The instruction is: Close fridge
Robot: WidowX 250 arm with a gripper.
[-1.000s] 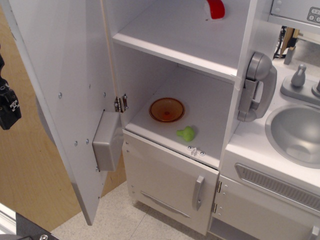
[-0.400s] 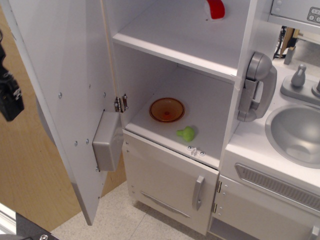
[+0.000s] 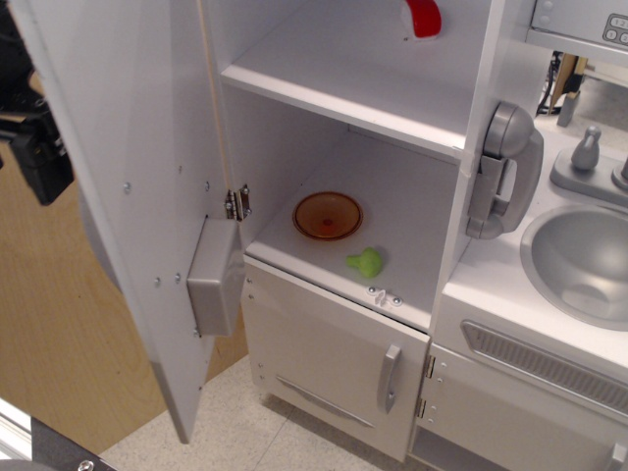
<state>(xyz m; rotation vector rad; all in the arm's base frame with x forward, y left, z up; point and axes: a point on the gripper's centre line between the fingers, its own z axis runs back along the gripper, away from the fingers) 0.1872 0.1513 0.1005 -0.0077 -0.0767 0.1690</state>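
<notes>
The fridge (image 3: 412,108) is a tall white cabinet. Its large door (image 3: 128,186) stands wide open to the left, inner face toward the camera, with a grey box (image 3: 214,277) on it. Inside, an orange bowl (image 3: 327,215) and a small green toy (image 3: 366,261) sit on the lower shelf. A red and white item (image 3: 422,17) sits on the upper shelf. My black gripper (image 3: 37,157) is at the far left, behind the door's outer edge. It is only partly hidden, and a jaw tip shows just left of the door's edge.
A smaller white door (image 3: 334,358) with a short grey handle lies below the fridge compartment. A grey toy phone (image 3: 502,172) hangs on the cabinet's right side. A grey sink (image 3: 584,260) with a faucet is at the right. A wooden wall panel (image 3: 59,324) is behind the door.
My gripper has moved up and to the right, closer to the door's outer edge. The door has swung slightly inward, toward the cabinet.
</notes>
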